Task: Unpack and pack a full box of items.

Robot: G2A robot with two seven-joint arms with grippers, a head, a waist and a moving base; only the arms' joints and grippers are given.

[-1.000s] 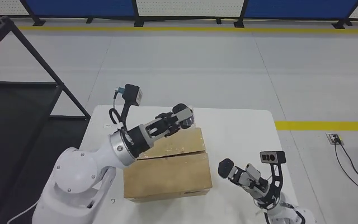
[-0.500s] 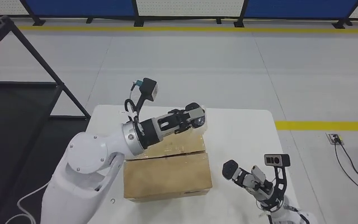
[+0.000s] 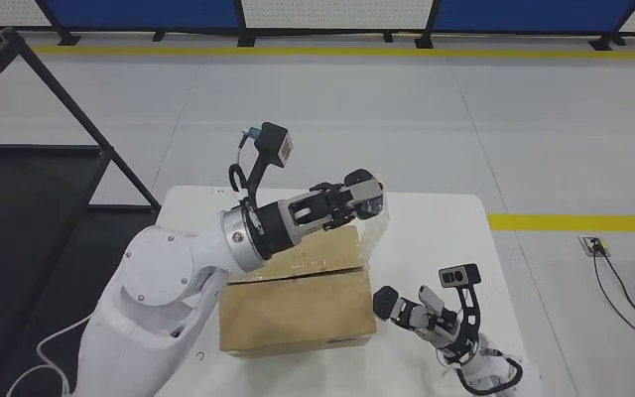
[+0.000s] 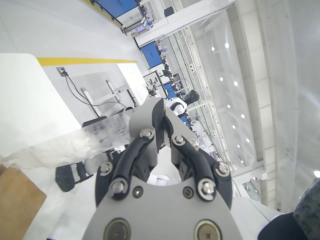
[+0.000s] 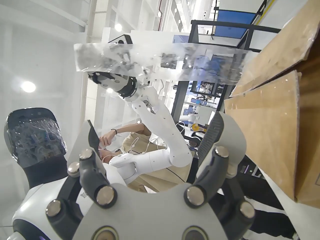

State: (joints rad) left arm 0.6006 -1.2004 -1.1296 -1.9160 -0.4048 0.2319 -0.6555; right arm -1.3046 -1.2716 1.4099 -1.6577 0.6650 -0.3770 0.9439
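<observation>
A brown cardboard box point(image 3: 298, 298) lies on the white table point(image 3: 437, 233), its top flaps closed. My left gripper point(image 3: 372, 197) hangs above the box's far right corner, shut on a strip of clear tape point(image 3: 373, 234) that stretches down to the flap seam. The left wrist view shows the shut fingertips point(image 4: 162, 119) pinching the tape point(image 4: 87, 136) above the box corner point(image 4: 17, 196). My right gripper point(image 3: 402, 303) is held above the table just right of the box and is open. In its own view the open fingers point(image 5: 215, 131) point past the box toward the left arm, with the peeled tape point(image 5: 160, 61) overhead.
A black metal rack point(image 3: 50, 179) stands left of the table. The table's right half point(image 3: 456, 258) is bare white surface. A person sits behind the robot in the right wrist view, away from the box.
My left gripper has swung right and farther out past the box's corner, drawing the tape strip off the seam. My right gripper has shifted left, closer to the box's side.
</observation>
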